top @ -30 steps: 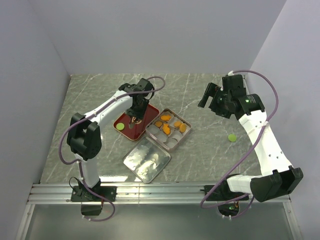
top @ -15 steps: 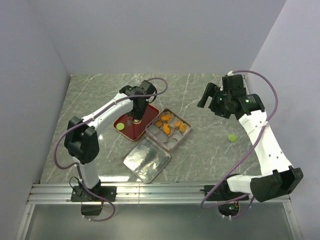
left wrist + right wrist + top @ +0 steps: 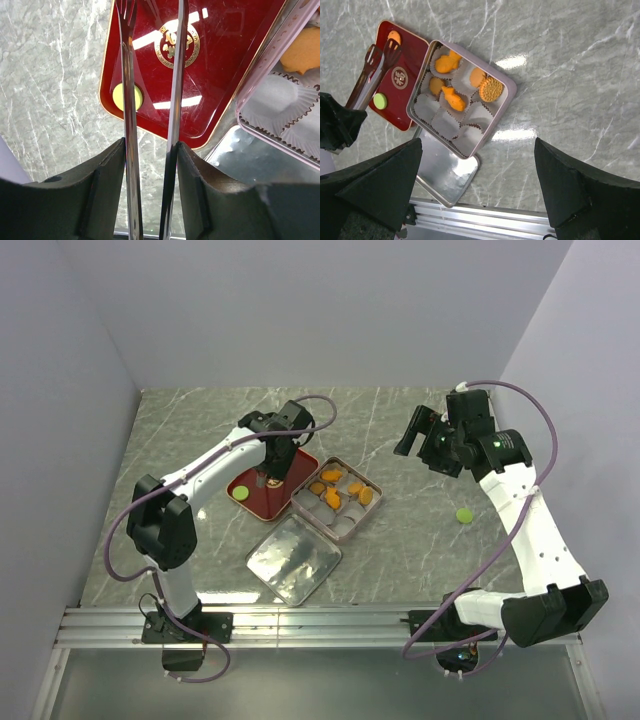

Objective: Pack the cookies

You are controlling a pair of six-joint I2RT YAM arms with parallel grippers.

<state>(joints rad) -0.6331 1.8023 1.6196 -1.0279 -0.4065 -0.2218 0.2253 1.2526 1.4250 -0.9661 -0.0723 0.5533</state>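
Note:
My left gripper (image 3: 150, 150) is shut on a pair of metal tongs (image 3: 176, 100), whose open tips hang over the red tray (image 3: 220, 60). A green cookie (image 3: 118, 96) lies on that tray beside the left tong arm. An orange cookie (image 3: 394, 36) sits at the tray's far corner. Several orange cookies (image 3: 454, 97) lie in paper cups inside the pink tin (image 3: 507, 95). Another green cookie (image 3: 464, 514) lies on the table at the right. My right gripper (image 3: 420, 430) hangs open high above the table, holding nothing.
The tin's metal lid (image 3: 293, 558) lies flat in front of the tin, toward the near edge. Several white paper cups (image 3: 280, 100) in the tin hold nothing. Grey walls close in the marble table on three sides.
The left arm has shifted slightly with the tongs, which stay over the red tray. The right arm has not moved.

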